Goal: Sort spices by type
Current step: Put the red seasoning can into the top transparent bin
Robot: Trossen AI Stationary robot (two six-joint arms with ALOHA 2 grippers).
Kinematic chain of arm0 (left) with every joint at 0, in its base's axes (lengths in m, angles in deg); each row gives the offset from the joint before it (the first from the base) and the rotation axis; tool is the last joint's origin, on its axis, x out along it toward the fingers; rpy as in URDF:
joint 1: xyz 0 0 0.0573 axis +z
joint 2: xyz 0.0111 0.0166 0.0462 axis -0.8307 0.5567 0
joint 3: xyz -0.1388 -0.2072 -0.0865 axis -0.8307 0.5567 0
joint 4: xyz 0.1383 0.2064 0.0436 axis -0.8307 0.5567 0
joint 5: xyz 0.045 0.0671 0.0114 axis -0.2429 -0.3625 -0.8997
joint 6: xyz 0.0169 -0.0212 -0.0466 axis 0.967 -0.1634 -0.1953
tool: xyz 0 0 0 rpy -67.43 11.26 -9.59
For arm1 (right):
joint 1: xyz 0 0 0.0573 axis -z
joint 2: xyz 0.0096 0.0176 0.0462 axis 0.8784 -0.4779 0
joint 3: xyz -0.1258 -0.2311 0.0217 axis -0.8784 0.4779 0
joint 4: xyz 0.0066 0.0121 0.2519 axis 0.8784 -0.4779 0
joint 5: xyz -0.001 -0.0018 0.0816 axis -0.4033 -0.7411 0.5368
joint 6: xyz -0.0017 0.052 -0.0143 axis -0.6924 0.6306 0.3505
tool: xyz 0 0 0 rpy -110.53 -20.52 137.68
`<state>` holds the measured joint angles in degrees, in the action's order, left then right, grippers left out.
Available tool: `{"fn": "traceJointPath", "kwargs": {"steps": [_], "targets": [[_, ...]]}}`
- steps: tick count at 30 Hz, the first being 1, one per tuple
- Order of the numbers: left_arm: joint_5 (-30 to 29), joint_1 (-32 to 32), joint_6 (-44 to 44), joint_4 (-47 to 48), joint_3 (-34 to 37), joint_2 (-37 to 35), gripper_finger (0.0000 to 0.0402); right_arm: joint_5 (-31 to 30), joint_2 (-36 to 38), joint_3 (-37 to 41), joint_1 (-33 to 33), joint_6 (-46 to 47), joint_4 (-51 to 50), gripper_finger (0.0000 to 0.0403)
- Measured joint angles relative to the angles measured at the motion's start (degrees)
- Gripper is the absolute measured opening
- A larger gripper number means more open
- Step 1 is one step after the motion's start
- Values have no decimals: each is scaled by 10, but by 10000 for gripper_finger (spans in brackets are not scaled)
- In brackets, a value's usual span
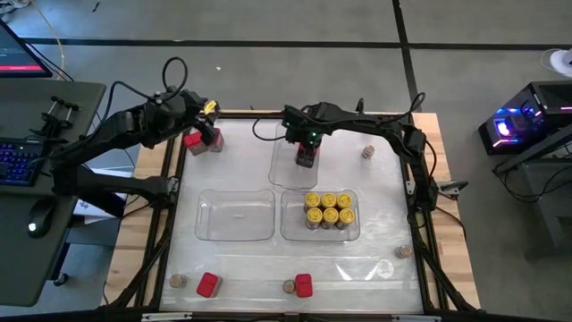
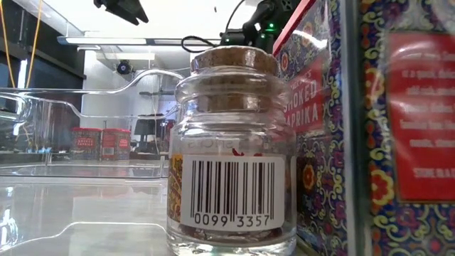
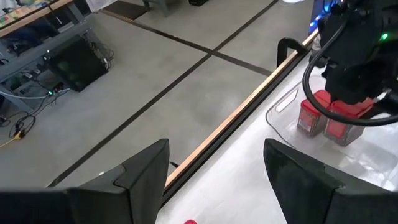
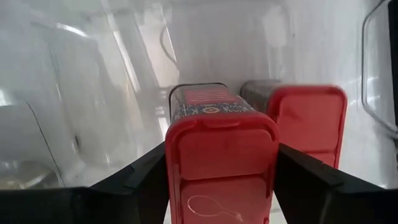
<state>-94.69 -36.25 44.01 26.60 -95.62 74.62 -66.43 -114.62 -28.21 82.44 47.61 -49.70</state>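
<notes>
1. Trays: three clear ones lie mid-table. The far tray [image 1: 284, 174] holds red tins, the near-right tray [image 1: 290, 228] holds the yellow-lidded jars, and the near-left tray [image 1: 237, 216] has nothing in it yet, so it looks meant for the third kind.
2. Arms: the right gripper [image 1: 306, 148] is down in the far tray around a red tin [image 4: 221, 168]. Whether it is clamped on that tin or loose around it, I cannot tell. The left gripper [image 3: 214, 162] hangs over the table's far-left corner, spread wide with nothing between its fingers.
3. Red tins: partly sorted. A second tin [image 4: 308, 124] stands just beside the one under the right gripper. Still loose are two below the left gripper [image 1: 193, 140] and two along the near edge [image 1: 207, 284] [image 1: 304, 286].
4. Yellow-lidded jars [image 1: 328, 208]: six stand packed together in their tray, and none shows loose on the table, so this kind seems done.
5. Cork-topped jars: none sorted. Four sit well apart on the bare table: near-left [image 1: 176, 281], near-middle [image 1: 289, 286], far-right [image 1: 367, 152] and near-right [image 1: 404, 252].
6. Judgement: about half done. The loose tins and all the cork jars remain.
</notes>
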Motion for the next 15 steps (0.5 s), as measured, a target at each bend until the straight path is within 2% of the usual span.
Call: {"fn": "traceJointPath", "kwargs": {"steps": [15], "targets": [[0, 0, -9, 0, 0, 0, 248, -5, 0, 0, 2, -37, -18, 238]]}}
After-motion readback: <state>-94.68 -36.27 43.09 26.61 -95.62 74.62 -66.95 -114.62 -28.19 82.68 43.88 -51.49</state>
